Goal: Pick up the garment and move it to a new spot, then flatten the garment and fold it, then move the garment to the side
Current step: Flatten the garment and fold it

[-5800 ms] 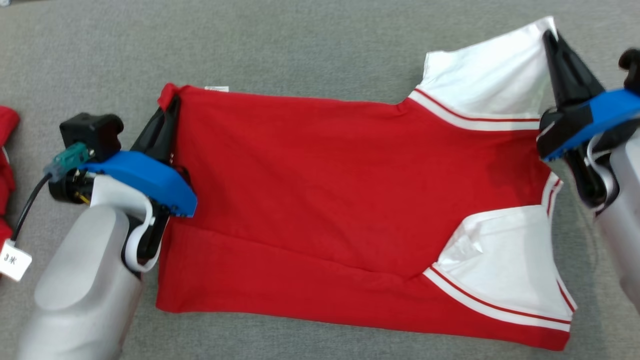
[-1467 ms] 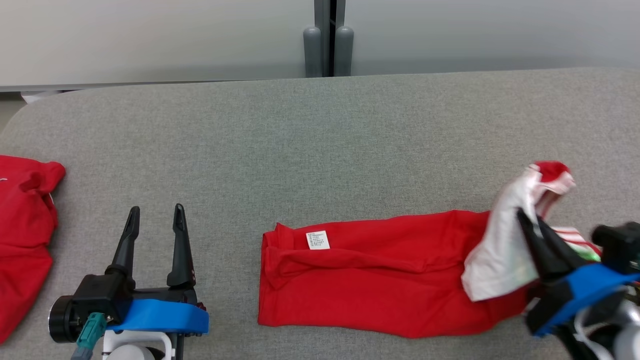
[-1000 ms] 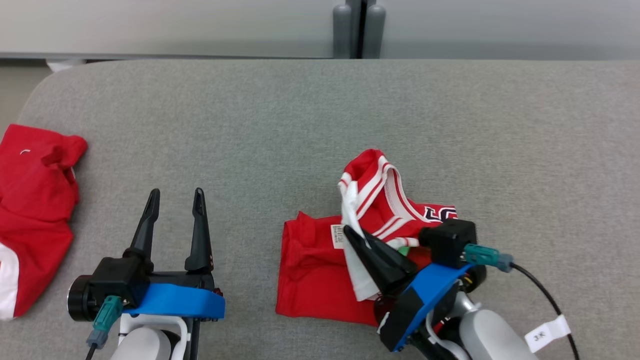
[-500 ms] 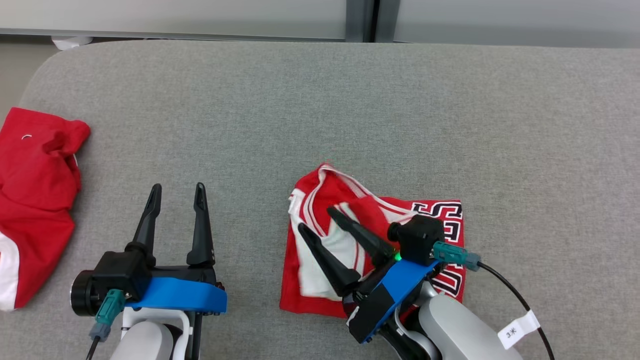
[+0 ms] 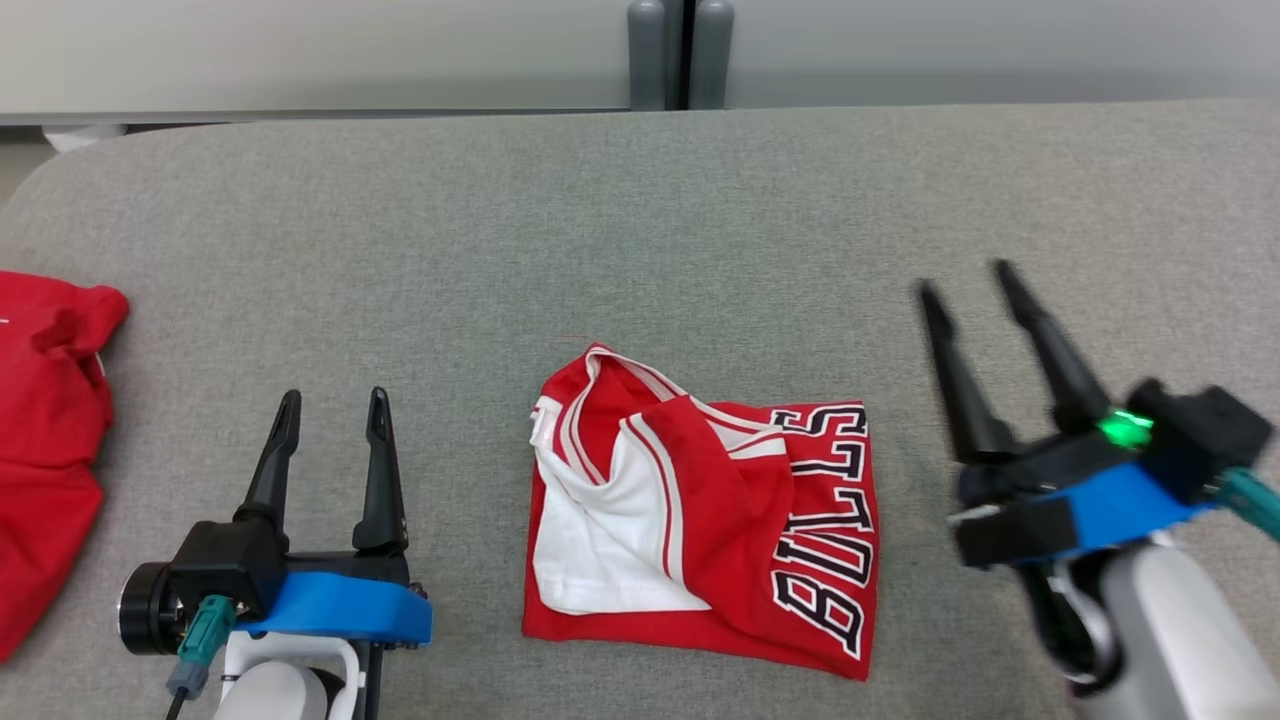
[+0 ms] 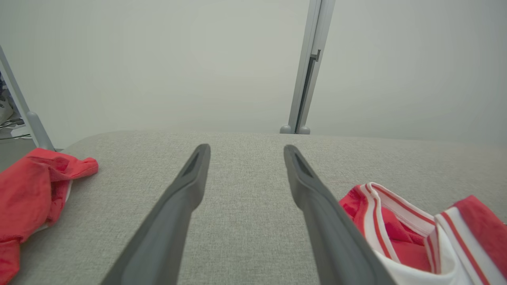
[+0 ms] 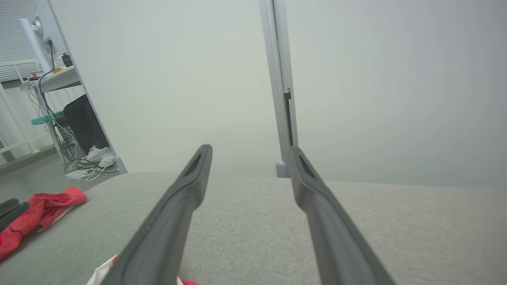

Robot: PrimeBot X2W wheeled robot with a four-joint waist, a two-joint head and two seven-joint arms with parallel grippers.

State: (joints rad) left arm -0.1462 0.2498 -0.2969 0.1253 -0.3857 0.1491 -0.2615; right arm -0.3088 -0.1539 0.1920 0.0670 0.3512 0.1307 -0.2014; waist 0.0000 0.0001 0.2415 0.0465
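The garment (image 5: 705, 520), a red and white jersey with black lettering, lies folded into a rough square at the middle front of the grey table (image 5: 640, 230). Its striped collar side shows at the lower right of the left wrist view (image 6: 412, 233), and a corner of it peeks in at the bottom of the right wrist view (image 7: 103, 273). My left gripper (image 5: 333, 408) stands open to the left of it, nothing between its fingers. My right gripper (image 5: 965, 278) is open to the right of the garment, clear of the cloth.
Another red garment (image 5: 45, 440) lies crumpled at the table's left edge, also seen on the left (image 6: 33, 190) (image 7: 37, 209). A grey post (image 5: 668, 55) and pale wall panels stand behind the table. A desk with cables (image 7: 67, 118) is off to the left.
My right gripper carried the garment's sleeve end leftward over the rest, opened and let go, then drew back to the right. The left gripper opened and moved. The camera shifted.
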